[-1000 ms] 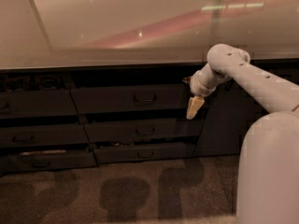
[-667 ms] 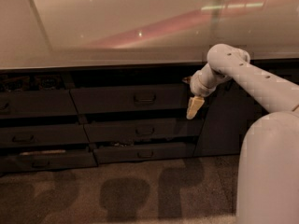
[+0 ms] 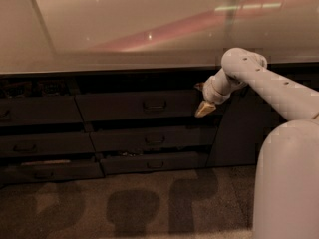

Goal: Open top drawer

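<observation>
Indoor fitted-counter area, of kitchen or office-pantry kind; which of the two cannot be told. Evidence: long pale glossy countertop (image 3: 124, 34) across the upper frame, carrying a strip-light reflection (image 3: 244, 7) at upper right. Beneath it is a bank of dark brown-grey drawer fronts (image 3: 154, 140) with small loop handles, in two columns, the wide top drawer (image 3: 114, 106) at centre. Plain dark cabinet door (image 3: 239, 133) at right; speckled brown carpet-like floor (image 3: 149, 203) along the bottom. Robot's tan gripper (image 3: 206, 108) at centre right, by the top drawer's right end.

Dim, warm brown light. The bench (image 3: 124, 34) shows pale glare streaks, brightest far right; the top drawer (image 3: 109, 107) lies in deep shade, the gripper (image 3: 206, 108) pale at its right end. Soft shadows blot the near floor (image 3: 149, 203).
</observation>
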Action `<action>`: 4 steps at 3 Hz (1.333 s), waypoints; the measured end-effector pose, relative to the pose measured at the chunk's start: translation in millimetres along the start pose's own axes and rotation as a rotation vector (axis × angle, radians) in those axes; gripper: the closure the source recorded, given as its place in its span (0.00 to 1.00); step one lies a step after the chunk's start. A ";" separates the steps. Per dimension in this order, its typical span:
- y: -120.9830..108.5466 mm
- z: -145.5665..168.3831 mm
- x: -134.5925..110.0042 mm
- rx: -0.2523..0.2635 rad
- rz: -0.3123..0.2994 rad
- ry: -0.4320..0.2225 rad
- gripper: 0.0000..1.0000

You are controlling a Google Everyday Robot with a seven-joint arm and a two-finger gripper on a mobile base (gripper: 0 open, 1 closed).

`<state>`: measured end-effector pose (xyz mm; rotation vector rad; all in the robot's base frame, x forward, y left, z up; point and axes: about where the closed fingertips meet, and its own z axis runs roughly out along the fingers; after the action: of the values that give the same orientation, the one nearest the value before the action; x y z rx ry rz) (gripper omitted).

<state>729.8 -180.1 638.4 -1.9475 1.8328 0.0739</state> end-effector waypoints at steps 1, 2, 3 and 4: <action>1.0 1.5 0.2 -0.003 0.000 -0.002 0.66; 0.3 -0.6 -0.6 -0.003 0.000 -0.002 0.89; 0.3 -0.5 -0.6 -0.003 0.000 -0.002 1.00; 0.4 -0.5 -0.6 -0.003 -0.001 -0.002 1.00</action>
<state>729.2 -179.7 639.0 -1.9494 1.8320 0.0788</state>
